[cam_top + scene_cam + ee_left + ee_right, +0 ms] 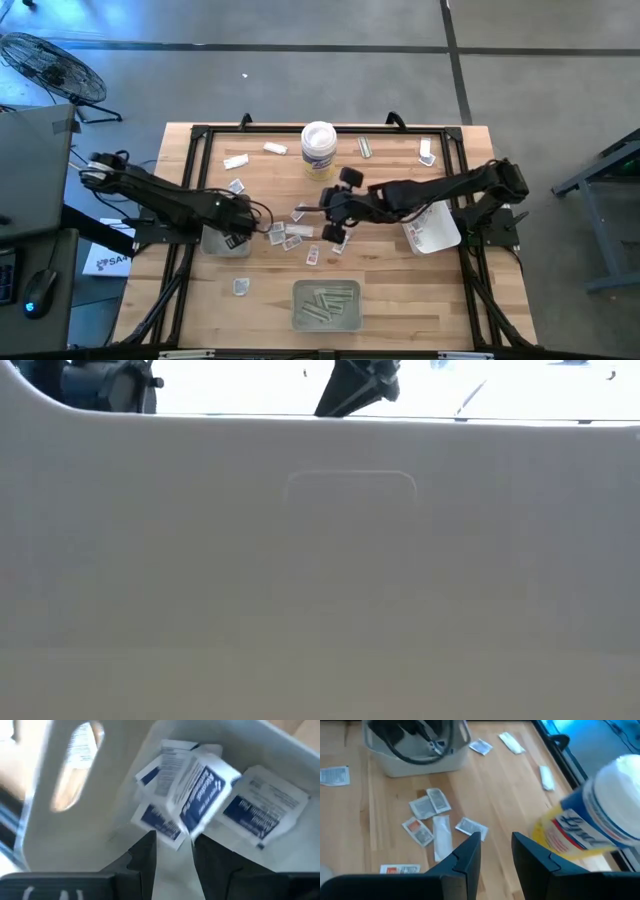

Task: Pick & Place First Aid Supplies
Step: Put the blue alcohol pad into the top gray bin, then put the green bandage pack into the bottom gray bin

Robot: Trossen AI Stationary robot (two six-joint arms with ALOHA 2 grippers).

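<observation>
Left gripper (172,851) is seen poised over the left tray (125,795), its dark fingers (145,857) set a narrow gap apart, with a blue-printed white packet (200,790) just beyond the tips. Whether that packet is still pinched or already loose cannot be told; it appears tilted and blurred above two other blue-printed packets (265,810) lying on the tray floor. The step in hand is judged to be the release of a packet into this tray.

To do it well, the fingers should be opened fully while kept inside the tray walls, and the arm lifted straight up so that no packet is dragged out over the rim.

Right gripper (495,851) is held above the wooden table (485,790), near the middle, fingers parted with nothing between them. Just ahead of its tips a loose cluster of packets (427,807) is spread, with a long pale strip wrapper (441,836) among them and a red-printed one (400,869) nearer. The white cylindrical tub (592,825) stands close beside this gripper and should be cleared when it descends. A single, well-separated packet (471,826) is best chosen, approached flat.

The low view is blocked by a pale wall.
</observation>
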